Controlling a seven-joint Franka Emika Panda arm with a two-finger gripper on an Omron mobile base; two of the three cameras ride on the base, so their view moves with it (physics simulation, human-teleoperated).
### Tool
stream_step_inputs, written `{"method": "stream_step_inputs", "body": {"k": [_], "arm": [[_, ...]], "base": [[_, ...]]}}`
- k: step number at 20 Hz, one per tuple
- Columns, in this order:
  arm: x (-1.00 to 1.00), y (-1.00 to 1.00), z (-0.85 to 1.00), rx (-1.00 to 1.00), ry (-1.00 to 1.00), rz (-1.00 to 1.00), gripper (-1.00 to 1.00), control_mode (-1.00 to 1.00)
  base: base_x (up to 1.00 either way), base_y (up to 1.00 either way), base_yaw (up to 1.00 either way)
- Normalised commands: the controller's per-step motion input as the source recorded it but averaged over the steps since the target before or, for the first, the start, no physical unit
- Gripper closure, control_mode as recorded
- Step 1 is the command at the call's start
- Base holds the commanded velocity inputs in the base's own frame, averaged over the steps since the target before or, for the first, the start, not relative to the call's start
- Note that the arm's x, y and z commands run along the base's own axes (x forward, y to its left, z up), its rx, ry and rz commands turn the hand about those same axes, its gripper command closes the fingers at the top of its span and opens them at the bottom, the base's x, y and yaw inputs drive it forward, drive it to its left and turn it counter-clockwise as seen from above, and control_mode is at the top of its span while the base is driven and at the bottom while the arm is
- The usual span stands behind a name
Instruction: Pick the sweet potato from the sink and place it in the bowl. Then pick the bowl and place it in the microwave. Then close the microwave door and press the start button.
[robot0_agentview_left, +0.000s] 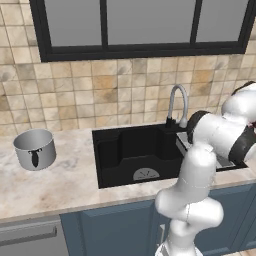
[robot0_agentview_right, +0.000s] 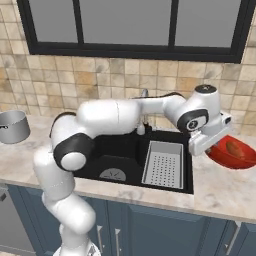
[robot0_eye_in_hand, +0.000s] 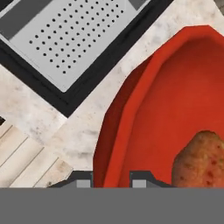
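The glossy red bowl (robot0_agentview_right: 236, 157) is over the marble counter just right of the sink (robot0_agentview_right: 125, 152). The reddish-brown sweet potato (robot0_agentview_right: 233, 148) lies inside it. In the hand view the bowl (robot0_eye_in_hand: 175, 105) takes up the right half, with the sweet potato (robot0_eye_in_hand: 199, 162) at the lower right. My gripper (robot0_eye_in_hand: 111, 179) straddles the bowl's near rim, one fingertip (robot0_eye_in_hand: 83, 179) outside the wall and the other inside, closed onto it. From the right base view the gripper (robot0_agentview_right: 210, 145) meets the bowl's left edge. The microwave and its door are out of view.
A perforated grey drain tray (robot0_agentview_right: 162, 164) sits in the sink's right half, also seen in the hand view (robot0_eye_in_hand: 65, 39). The curved silver faucet (robot0_agentview_left: 176, 102) rises behind the basin. A grey steel pot (robot0_agentview_left: 34, 148) stands on the counter far left. Tiled wall and window lie behind.
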Motion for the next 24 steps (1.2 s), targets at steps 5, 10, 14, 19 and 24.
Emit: {"method": "stream_step_inputs", "body": {"k": [5, 10, 14, 19, 24], "arm": [[-0.72, 0.86, 0.88, -0.18, -0.29, 0.1, 1.0, -1.0], [-0.55, 0.98, 1.0, -0.18, -0.1, 0.12, 1.0, -1.0], [-0.44, 1.0, 1.0, -0.12, 0.0, 0.15, 1.0, -1.0], [-0.54, 1.0, 1.0, -0.12, 0.03, 0.22, 1.0, -1.0], [-0.49, 0.96, 0.97, -0.03, 0.04, 0.22, 1.0, -1.0]], "base": [[0.0, 0.0, 0.0], [0.0, 0.0, 0.0], [0.0, 0.0, 0.0], [0.0, 0.0, 0.0], [0.0, 0.0, 0.0]]}}
